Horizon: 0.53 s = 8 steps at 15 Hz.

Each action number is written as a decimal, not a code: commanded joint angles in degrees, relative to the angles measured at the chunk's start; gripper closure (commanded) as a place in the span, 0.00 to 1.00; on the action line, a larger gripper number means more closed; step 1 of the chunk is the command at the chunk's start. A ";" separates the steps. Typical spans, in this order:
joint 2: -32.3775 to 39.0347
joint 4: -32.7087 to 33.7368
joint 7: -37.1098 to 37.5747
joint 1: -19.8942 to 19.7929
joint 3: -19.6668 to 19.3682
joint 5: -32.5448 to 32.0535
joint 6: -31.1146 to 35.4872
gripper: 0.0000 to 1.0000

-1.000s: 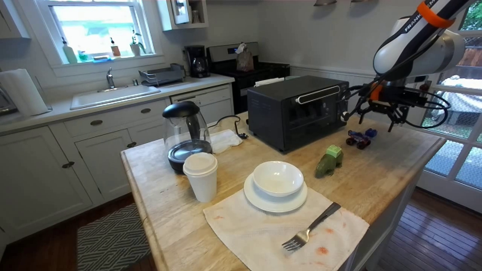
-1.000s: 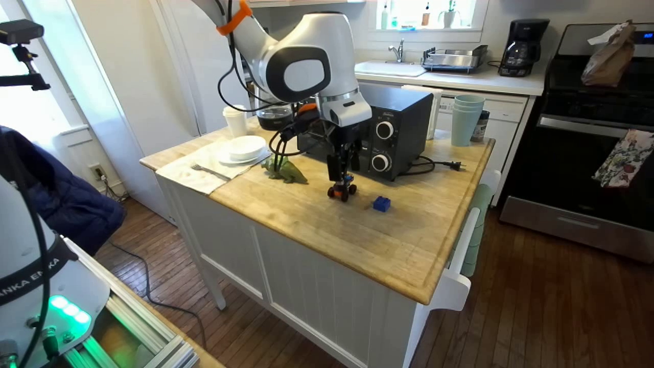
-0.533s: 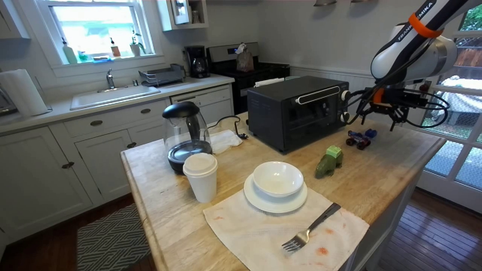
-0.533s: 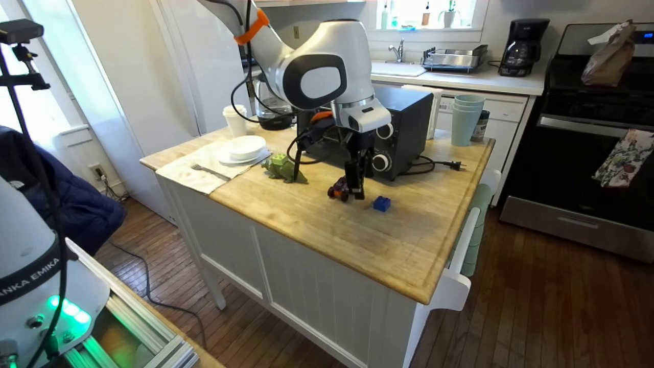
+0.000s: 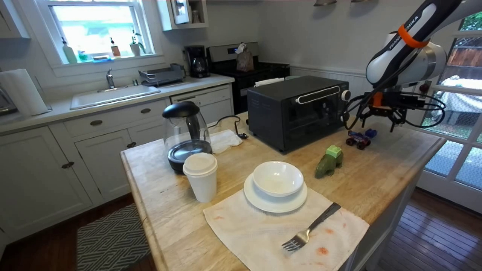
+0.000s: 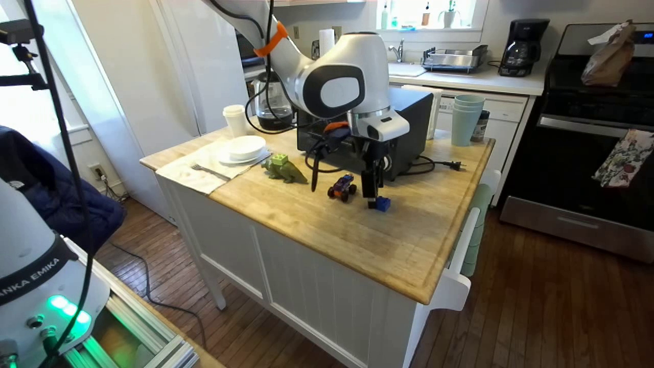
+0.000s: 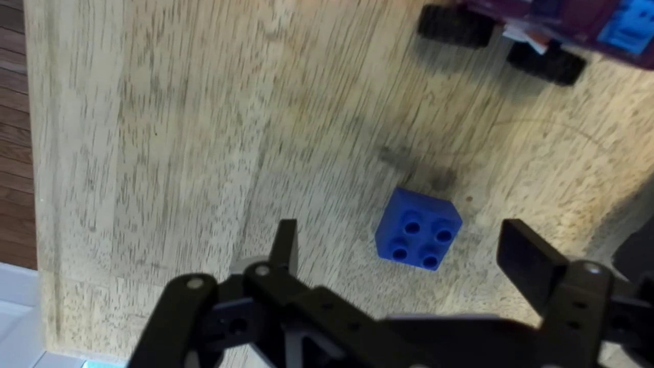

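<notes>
My gripper (image 7: 398,227) is open and empty. In the wrist view a blue toy brick (image 7: 419,230) with round studs lies on the table between the spread fingers, apart from both and a little beyond the tips. In an exterior view the gripper (image 6: 372,199) hangs just beside and partly in front of the blue brick (image 6: 383,204). In an exterior view the gripper (image 5: 377,128) appears above the brick (image 5: 371,133). A purple and blue toy truck (image 5: 358,140) with black wheels stands near the brick; it also shows in the wrist view (image 7: 562,20), cut by the top edge.
A green toy dinosaur (image 6: 284,171) with a light green block on its back stands past the truck. A black toaster oven (image 5: 297,113) stands behind. A white bowl (image 5: 278,178) on a plate, a fork (image 5: 311,227), a white cup (image 5: 201,178) and a kettle (image 5: 188,135) are farther off.
My gripper has moved from over the truck to beside and above the blue brick, to the right in an exterior view. It stays open. The toys have not moved.
</notes>
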 commanded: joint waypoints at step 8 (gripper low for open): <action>5.32 9.61 -7.72 -3.78 1.60 4.70 -9.52 0.00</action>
